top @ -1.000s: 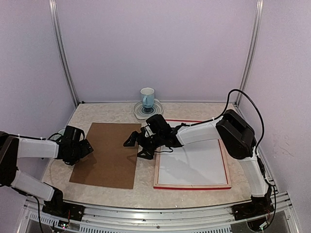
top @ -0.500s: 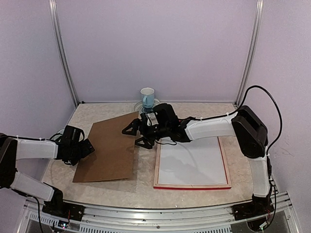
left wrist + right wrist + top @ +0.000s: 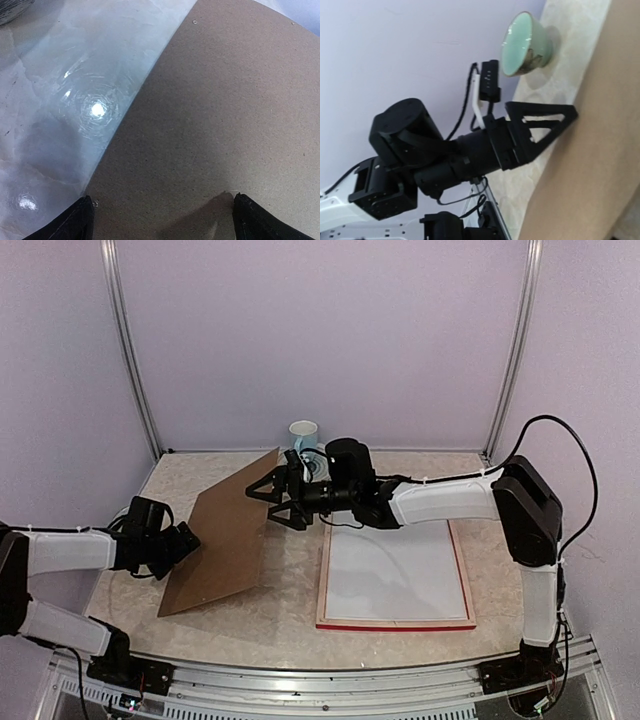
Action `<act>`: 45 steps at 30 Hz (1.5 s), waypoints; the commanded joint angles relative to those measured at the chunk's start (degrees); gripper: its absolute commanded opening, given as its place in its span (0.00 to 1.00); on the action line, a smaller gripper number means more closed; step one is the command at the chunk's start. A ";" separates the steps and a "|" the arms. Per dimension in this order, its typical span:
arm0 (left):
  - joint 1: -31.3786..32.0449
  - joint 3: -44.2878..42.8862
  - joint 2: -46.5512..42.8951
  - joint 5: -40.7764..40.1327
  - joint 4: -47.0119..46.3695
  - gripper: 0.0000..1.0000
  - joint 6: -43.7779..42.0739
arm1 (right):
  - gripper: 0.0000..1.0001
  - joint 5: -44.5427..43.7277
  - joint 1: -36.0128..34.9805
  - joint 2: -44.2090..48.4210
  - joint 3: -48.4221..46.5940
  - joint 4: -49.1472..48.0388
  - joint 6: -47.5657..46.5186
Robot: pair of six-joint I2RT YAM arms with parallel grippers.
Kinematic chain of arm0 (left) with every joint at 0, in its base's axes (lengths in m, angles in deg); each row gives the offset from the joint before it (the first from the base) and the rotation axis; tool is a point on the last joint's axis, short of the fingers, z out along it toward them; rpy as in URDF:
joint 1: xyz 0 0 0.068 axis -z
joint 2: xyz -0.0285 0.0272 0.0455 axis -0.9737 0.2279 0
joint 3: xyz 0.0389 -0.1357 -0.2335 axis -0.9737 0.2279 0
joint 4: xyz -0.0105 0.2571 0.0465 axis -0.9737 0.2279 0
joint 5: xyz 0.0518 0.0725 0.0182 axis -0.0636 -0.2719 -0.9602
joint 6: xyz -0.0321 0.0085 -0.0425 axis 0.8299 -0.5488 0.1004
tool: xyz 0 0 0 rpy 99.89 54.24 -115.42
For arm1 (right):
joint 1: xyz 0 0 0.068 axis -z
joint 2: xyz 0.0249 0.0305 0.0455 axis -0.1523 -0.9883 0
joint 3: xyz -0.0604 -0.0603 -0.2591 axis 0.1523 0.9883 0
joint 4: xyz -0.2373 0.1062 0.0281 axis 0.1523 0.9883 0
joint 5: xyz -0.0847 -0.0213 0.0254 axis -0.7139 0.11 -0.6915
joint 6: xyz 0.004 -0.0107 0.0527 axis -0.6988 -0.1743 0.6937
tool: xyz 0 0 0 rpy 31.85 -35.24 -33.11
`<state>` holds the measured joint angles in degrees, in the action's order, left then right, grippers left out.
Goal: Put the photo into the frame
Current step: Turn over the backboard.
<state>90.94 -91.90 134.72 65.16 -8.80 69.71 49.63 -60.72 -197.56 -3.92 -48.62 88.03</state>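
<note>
Frame beside tilted brown board; mug behind.

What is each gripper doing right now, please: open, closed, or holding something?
Left gripper: open, at the brown board's left edge.
Right gripper: open, at the board's raised edge.

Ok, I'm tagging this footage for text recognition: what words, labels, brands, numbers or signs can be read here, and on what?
No readable text in any view.
Brown board: plain, no print.
Red-edged frame: no label visible.
Mug: any marking is too small and blurred to read.
</note>
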 commanded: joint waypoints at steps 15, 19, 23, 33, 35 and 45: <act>6.16 -2.82 -1.55 1.49 -2.98 0.95 2.47 | 0.99 1.75 -2.00 1.01 -6.83 -3.45 -2.46; 5.60 -3.70 -1.94 -3.20 1.11 0.95 2.16 | 0.99 1.31 -2.00 0.62 -7.52 -2.47 -2.83; 3.87 -3.82 -1.38 -6.12 4.17 0.96 2.19 | 0.99 1.52 -2.08 -0.05 -7.96 -2.58 -2.26; 3.08 -5.13 2.50 -12.06 9.09 0.97 3.75 | 0.99 1.40 -2.53 -0.98 -11.28 -0.32 -3.32; 2.87 -5.47 3.36 -12.71 9.88 0.97 3.99 | 0.99 1.43 -2.61 -1.16 -11.65 -0.11 -3.43; 1.80 -1.03 5.23 -3.00 -0.55 0.93 5.82 | 0.99 1.88 -2.71 -1.19 -12.32 -0.03 -3.51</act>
<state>92.62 -95.31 138.78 55.80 -5.67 75.02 50.68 -62.65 -198.23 -14.04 -47.17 85.76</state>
